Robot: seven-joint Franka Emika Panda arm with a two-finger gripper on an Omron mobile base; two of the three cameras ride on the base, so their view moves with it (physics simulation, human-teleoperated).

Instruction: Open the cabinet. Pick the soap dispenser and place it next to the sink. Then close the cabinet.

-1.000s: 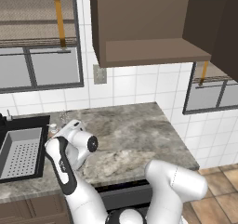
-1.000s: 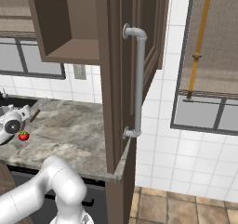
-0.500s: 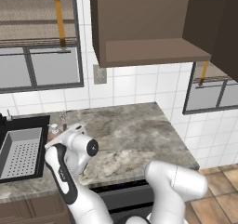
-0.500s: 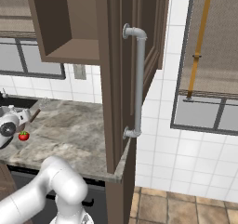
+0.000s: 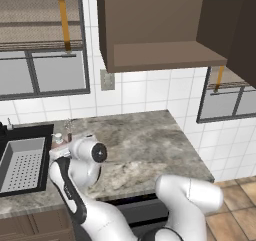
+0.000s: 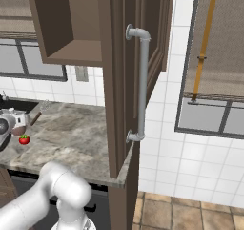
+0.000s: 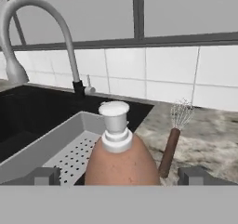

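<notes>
1. While the cabinet [image 6: 119,81] stands open, its door edge and silver bar handle [image 6: 141,83] face the right base camera.
2. Soap dispenser [image 7: 120,158] (brown body, white pump) stands upright on the counter [image 5: 140,150] just beside the sink [image 7: 51,139], between the gripper [image 7: 120,175] fingertips.
3. Gripper jaws spread fully wide, flanking the bottle without pressing it.
4. Whisk [image 7: 172,144] lies just beyond; a tomato [image 6: 24,139] rests nearby.
</notes>
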